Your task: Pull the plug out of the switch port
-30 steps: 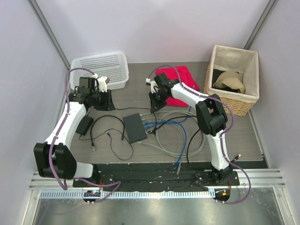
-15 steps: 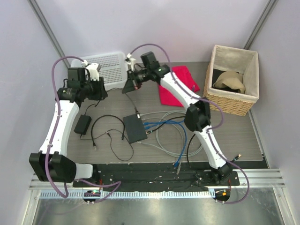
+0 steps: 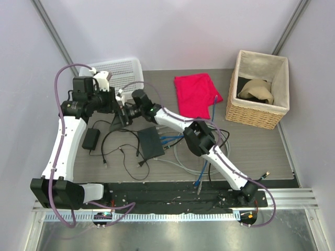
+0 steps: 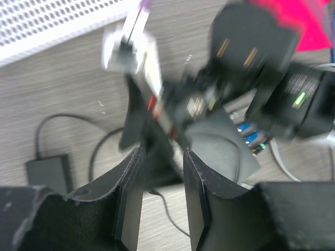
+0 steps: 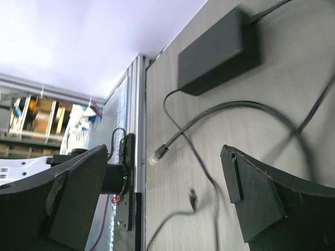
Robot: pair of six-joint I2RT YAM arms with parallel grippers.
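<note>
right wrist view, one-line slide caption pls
Open right gripper framing a loose cable plug and black power adapter on the table

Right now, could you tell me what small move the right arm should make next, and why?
Probably swing the right gripper over to the switch, at its socket edge. Its jaws stand wide open on nothing, above loose black cable left of the switch and crowding the left gripper, while the blue plugs sit in the switch's right-hand edge.
</note>
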